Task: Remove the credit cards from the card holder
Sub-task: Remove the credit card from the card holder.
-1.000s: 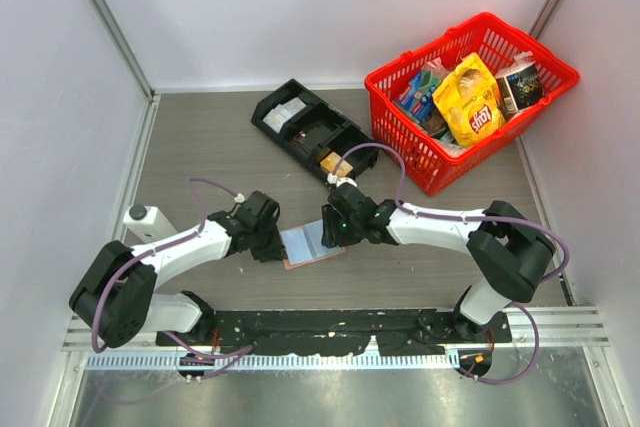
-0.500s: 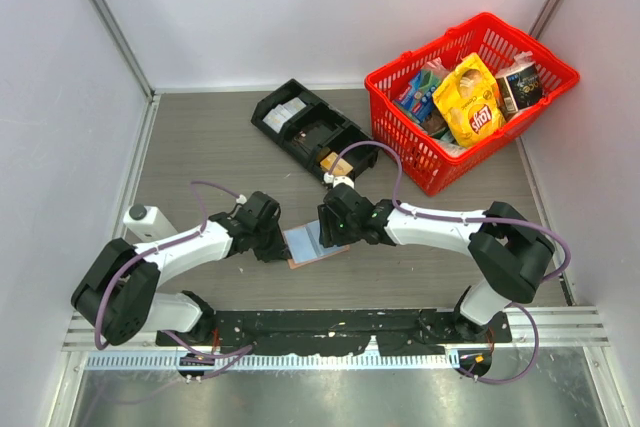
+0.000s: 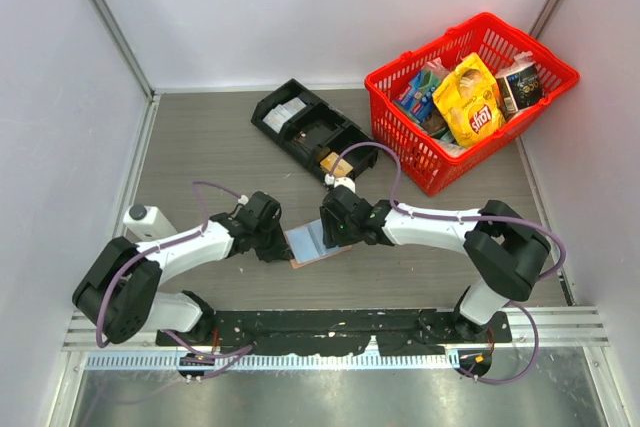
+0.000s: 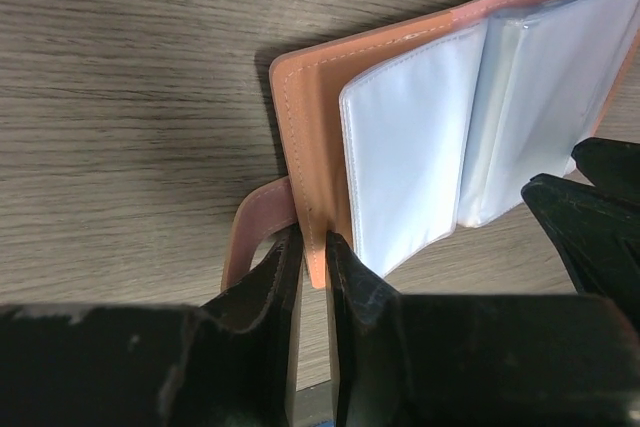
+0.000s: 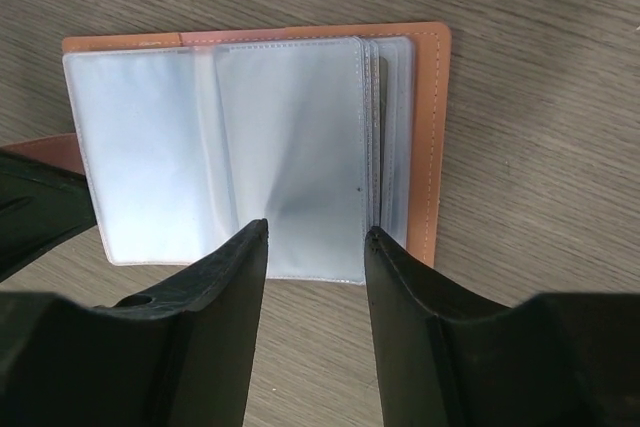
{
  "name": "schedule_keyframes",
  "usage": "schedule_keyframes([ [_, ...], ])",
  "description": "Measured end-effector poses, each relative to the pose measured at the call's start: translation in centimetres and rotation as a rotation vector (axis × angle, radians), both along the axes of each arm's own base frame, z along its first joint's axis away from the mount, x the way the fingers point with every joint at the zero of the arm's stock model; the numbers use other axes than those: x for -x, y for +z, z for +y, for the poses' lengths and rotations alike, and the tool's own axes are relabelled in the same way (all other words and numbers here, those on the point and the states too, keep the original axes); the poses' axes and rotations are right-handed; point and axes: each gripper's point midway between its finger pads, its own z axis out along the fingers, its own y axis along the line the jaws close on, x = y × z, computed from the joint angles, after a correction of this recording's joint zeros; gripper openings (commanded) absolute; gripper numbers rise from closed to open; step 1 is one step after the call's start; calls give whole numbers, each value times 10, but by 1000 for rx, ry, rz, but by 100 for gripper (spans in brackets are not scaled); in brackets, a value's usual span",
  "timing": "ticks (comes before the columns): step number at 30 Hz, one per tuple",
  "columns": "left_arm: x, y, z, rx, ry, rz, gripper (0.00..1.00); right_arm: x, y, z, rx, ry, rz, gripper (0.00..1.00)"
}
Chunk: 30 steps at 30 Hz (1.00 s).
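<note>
The salmon-pink card holder (image 3: 312, 247) lies open on the table, its pale blue plastic sleeves facing up. In the left wrist view my left gripper (image 4: 313, 252) is shut on the card holder's pink cover edge (image 4: 300, 147), beside its small tab (image 4: 248, 237). In the right wrist view my right gripper (image 5: 315, 237) is open, its jaws just above the near edge of the sleeves (image 5: 280, 147). A thin card edge shows between the right-hand sleeves (image 5: 375, 137). In the top view the left gripper (image 3: 275, 244) and right gripper (image 3: 328, 237) flank the card holder.
A black compartment tray (image 3: 312, 131) lies behind the card holder. A red basket (image 3: 470, 97) with snack packs stands at the back right. A small white object (image 3: 145, 219) stands at the left. Walls enclose the table on three sides.
My right gripper has shifted a little left, further over the card holder's sleeves. The left gripper has edged slightly right and keeps its hold on the cover.
</note>
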Motion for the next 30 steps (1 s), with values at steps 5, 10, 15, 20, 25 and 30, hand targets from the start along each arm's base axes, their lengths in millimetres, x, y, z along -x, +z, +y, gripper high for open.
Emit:
schedule_keyframes([
  [5,0,0,-2,7,-2,4,17,2,-3,0,9,8,2,41],
  [10,0,-1,-6,20,-7,6,17,4,-3,4,-3,20,10,37],
  [15,-1,-1,-14,50,-9,11,16,8,2,17,-61,55,21,34],
  [20,-1,0,-19,72,-13,8,16,14,9,32,-132,103,46,34],
  [25,-2,0,-21,84,-2,7,16,29,20,51,-194,190,65,41],
  [30,-1,-1,-19,85,3,2,17,39,36,65,-188,289,33,57],
])
